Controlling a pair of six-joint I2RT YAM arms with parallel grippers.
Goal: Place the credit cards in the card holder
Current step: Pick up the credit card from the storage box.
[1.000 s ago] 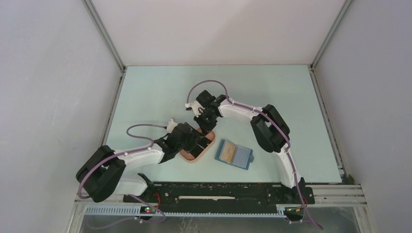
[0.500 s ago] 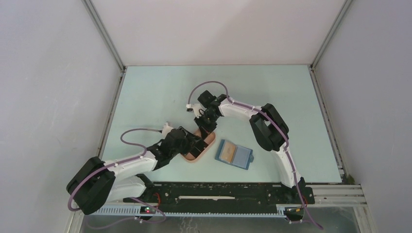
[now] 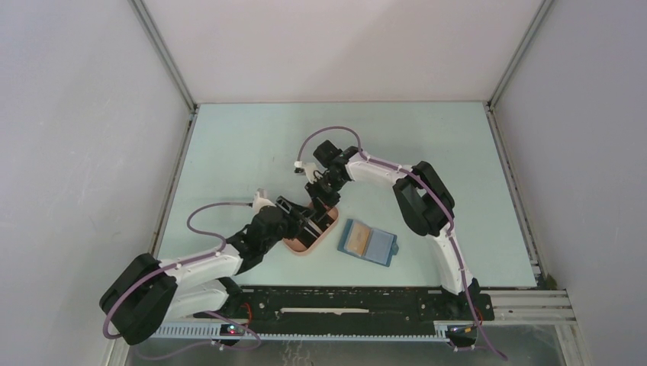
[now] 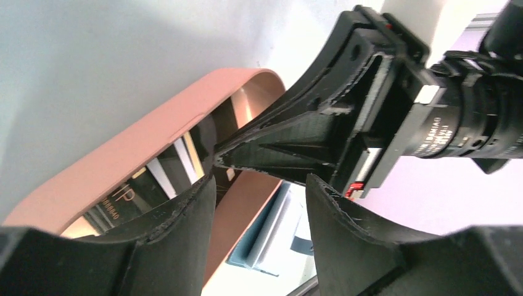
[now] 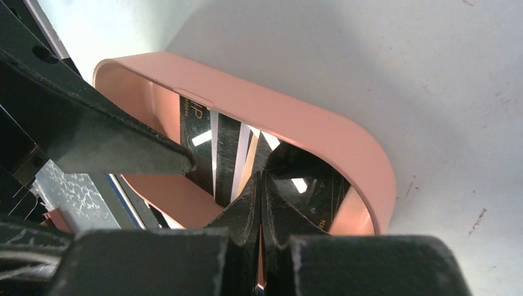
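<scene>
Room: an enclosure of plain pale grey walls (image 3: 76, 114) is seen on three sides, edged by slim aluminium rails (image 3: 164, 53).
Surface: a flat pale mint-green table top (image 3: 252, 145) is seen, lightly scuffed in the right wrist view.
Tray: a pink oval plastic tray (image 3: 299, 250) is set near the middle of the table top, towards the near edge.
Card holder: the small blue rectangular folding card holder (image 3: 371, 242) is laid open on the table top just right of the tray, apart from both grippers.
Cards: the thin flat credit cards (image 5: 227, 157), mostly black, are stacked loosely inside the tray, some propped against its wall.
Left gripper: the left gripper (image 3: 313, 223) is held over the tray's near side. Its fingers (image 4: 179, 216) are spread partway, nothing is gripped, and one tip is placed just above the cards.
Right gripper: the right gripper (image 5: 260, 179) is lowered into the tray from the far side. Its fingers (image 5: 243, 209) are pressed together, tips down among the cards. Whether a card edge is pinched cannot be told.
</scene>
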